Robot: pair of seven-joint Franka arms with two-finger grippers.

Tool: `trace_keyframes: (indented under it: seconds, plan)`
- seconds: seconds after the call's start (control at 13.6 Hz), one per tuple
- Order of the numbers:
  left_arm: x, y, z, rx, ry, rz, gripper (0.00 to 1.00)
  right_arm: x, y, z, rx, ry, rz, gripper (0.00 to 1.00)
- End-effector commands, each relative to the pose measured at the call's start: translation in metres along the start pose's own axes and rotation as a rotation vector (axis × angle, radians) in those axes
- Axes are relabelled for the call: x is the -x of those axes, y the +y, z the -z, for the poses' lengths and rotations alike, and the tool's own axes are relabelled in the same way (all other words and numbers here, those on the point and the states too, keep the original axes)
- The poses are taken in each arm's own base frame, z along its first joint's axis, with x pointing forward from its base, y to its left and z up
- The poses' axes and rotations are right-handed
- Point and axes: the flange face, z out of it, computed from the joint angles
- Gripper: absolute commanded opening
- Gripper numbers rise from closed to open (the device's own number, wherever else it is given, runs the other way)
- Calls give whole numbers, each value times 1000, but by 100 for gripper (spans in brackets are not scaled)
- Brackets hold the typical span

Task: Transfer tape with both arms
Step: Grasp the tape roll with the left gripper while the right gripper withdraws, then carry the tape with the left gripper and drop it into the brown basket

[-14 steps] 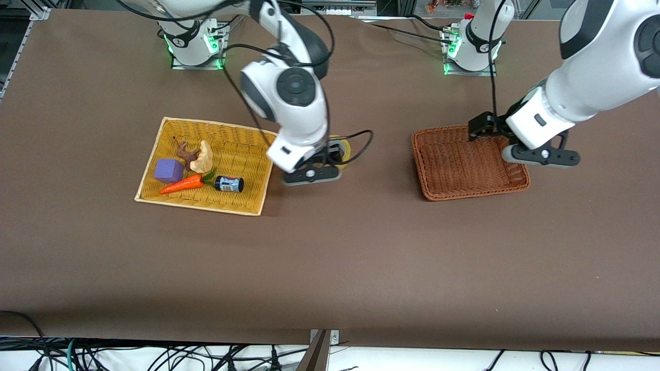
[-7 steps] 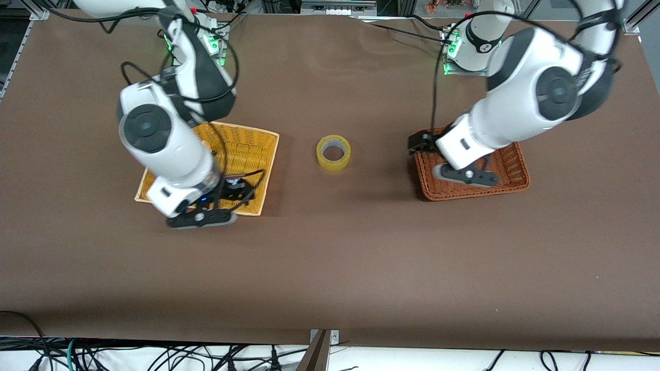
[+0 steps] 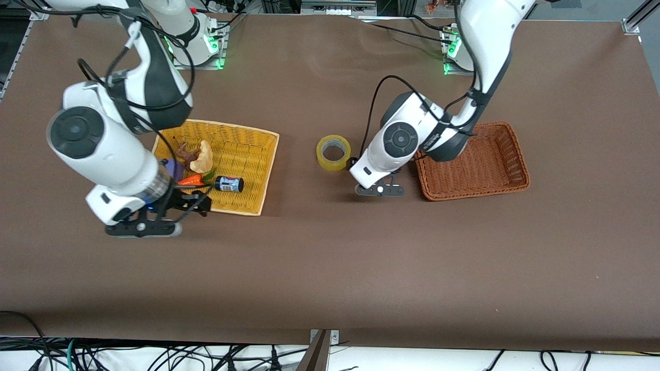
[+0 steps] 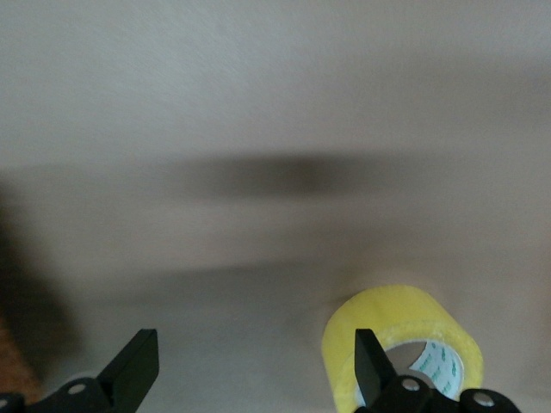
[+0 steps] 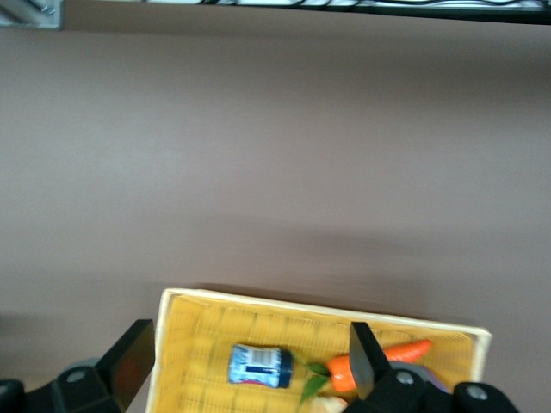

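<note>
The tape (image 3: 333,152), a yellowish ring, lies flat on the brown table between the two baskets, with nothing holding it. My left gripper (image 3: 380,189) hangs open over the bare table between the tape and the brown basket (image 3: 474,165). In the left wrist view the tape (image 4: 405,331) sits just past one fingertip (image 4: 368,366), outside the gap of the left gripper (image 4: 254,370). My right gripper (image 3: 144,226) is open and holds nothing, over the table by the yellow basket's (image 3: 247,154) corner nearest the camera.
The yellow basket holds a dark bottle with a blue label (image 3: 229,184), a toy carrot (image 3: 190,180), a purple block (image 3: 174,167) and beige and brown pieces (image 3: 198,154). The right wrist view shows the bottle (image 5: 258,365) and carrot (image 5: 392,354). The brown basket holds nothing.
My right arm has left the tape and swung to the yellow basket's near corner. My left arm has come off the brown basket toward the tape. The tape has not moved.
</note>
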Motion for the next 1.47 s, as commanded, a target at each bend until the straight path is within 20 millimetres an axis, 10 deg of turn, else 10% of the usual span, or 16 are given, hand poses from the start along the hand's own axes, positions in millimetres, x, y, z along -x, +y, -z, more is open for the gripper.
trace_keyframes:
  seconds: [0.0, 0.59, 0.73, 0.95, 1.17, 1.39]
  plan:
    - [18, 10, -3, -18, 16, 5, 100, 38, 39, 19, 10, 44, -22, 100]
    - [79, 50, -77, -26, -6, -28, 100, 78, 100, 70, 36, 36, 10, 100]
    - [80, 52, -91, -29, -5, -39, 71, 85, 106, 87, 32, -18, 34, 100]
    - [76, 53, -89, -18, 5, -32, 8, 86, 124, 115, -27, -73, 6, 100]
    - [72, 51, -75, -10, 13, -23, 0, 81, 156, 112, -135, -88, -82, 100]
    - [52, 29, -12, -37, 17, 11, 0, 80, 158, 112, -122, -83, -7, 100]
